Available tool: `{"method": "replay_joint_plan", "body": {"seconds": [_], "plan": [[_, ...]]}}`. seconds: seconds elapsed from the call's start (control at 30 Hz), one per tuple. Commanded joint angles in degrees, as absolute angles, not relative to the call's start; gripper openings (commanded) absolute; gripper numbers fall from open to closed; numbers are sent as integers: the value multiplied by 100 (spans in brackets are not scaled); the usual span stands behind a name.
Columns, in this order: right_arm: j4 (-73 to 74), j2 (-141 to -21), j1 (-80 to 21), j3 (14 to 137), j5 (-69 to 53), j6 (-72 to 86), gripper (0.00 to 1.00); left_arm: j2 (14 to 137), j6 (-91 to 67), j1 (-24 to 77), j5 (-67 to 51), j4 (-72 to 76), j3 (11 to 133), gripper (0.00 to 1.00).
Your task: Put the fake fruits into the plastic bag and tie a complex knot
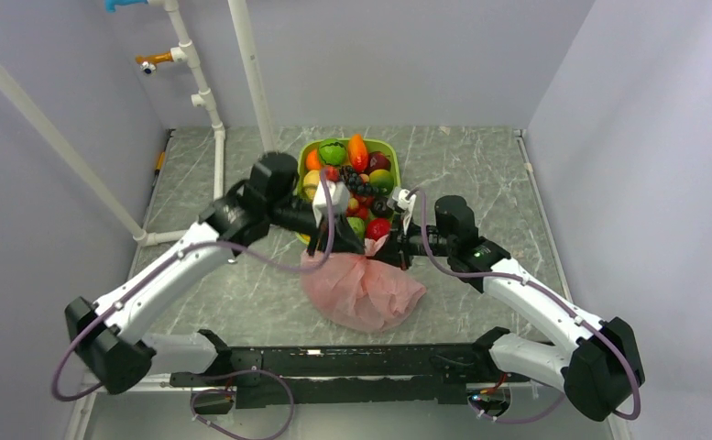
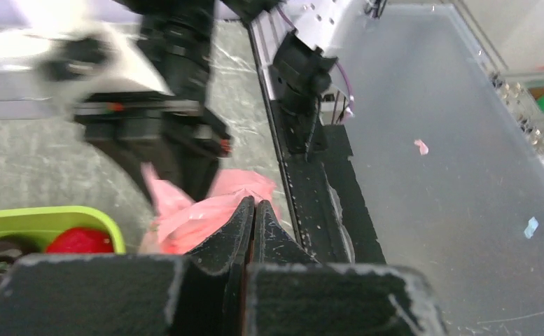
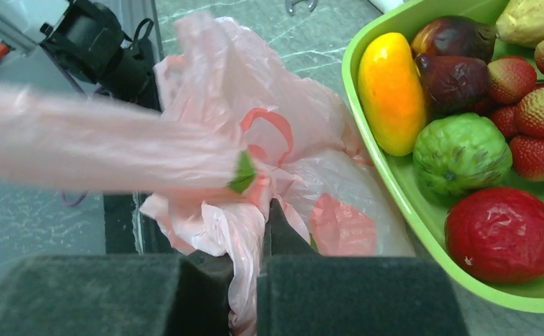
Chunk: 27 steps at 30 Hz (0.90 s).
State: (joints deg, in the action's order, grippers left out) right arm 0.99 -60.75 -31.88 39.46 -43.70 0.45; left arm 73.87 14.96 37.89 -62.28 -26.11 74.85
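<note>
left tool (image 2: 253,208) closed beside plastic bag (image 1: 363,291) | right tool (image 3: 251,241) clamping plastic bag

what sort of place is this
Probably a robot test cell: plain walls box in a marble-patterned table, a white pipe frame stands back left, and two arms sit at the near edge.

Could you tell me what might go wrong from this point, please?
1. Only the right fingers pinch the thin translucent pink plastic bag; the stretched film could tear or slip free.
2. The lime-green rectangular tray holds many glossy fake fruits, so tying now might shut the bag before it is filled.
</note>
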Motion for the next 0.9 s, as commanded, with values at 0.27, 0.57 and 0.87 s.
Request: {"method": "replay_joint_plan", "body": {"seconds": [0.27, 0.57, 0.87], "plan": [[-170, -6163, -3044, 4106, -3615, 1498, 0, 6835, 1093, 6070, -1658, -1331, 5194, 0], [-78, -5704, -3044, 3911, -4140, 2121, 0, 7737, 191, 4982, -62, -1581, 5305, 0], [-893, -5710, -3405, 3696, -4279, 2865, 0, 7066, 152, 4500, -2310, -515, 4835, 0]]}}
